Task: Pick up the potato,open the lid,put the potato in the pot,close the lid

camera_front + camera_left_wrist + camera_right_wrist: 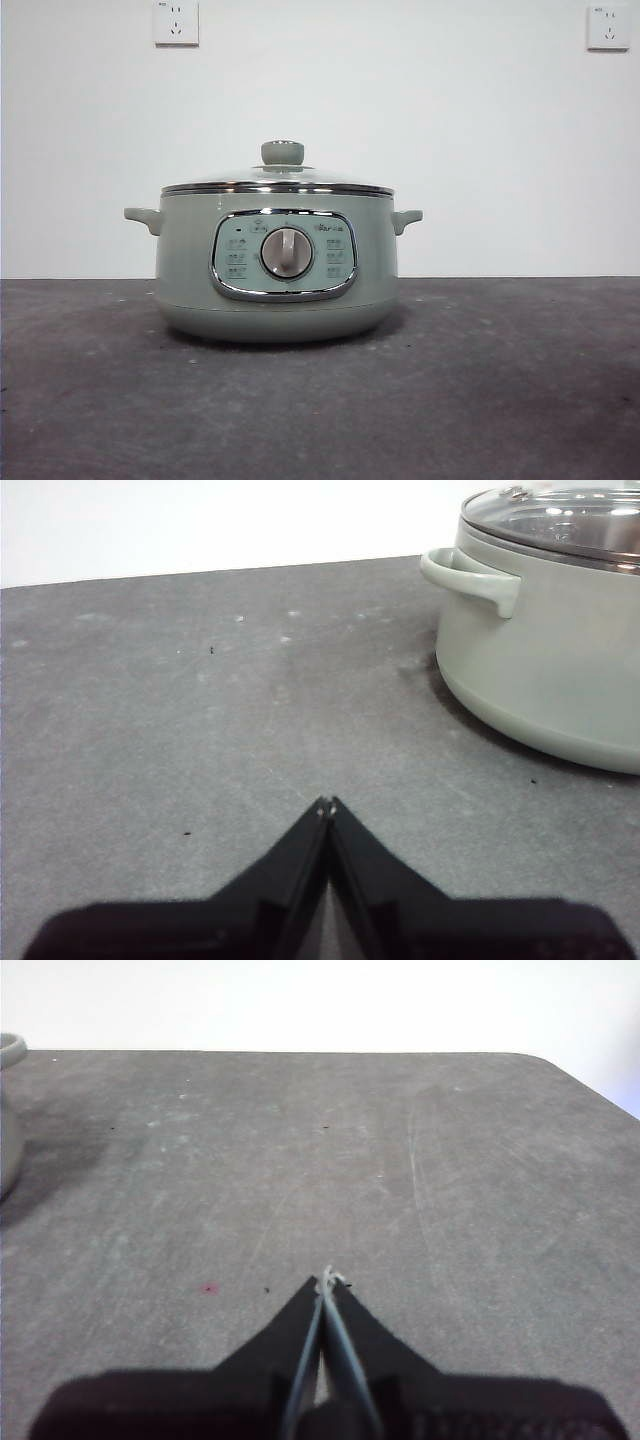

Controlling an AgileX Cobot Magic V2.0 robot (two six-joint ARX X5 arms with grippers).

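Dark grey table (500,400), white wall behind. I see the pot (275,285) centred, lid (280,180) on; no potato in view. Left gripper (328,802) and right gripper (327,1278) clenched, empty. The glass lid looks fragile; I would grip its knob (282,152).

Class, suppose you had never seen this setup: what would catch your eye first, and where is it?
The green pot stands mid-table, its silver dial facing the front camera. The glass lid sits closed on it, knob up. Both end effectors, left and right, are shut over bare table on either side of the pot; no potato is visible.
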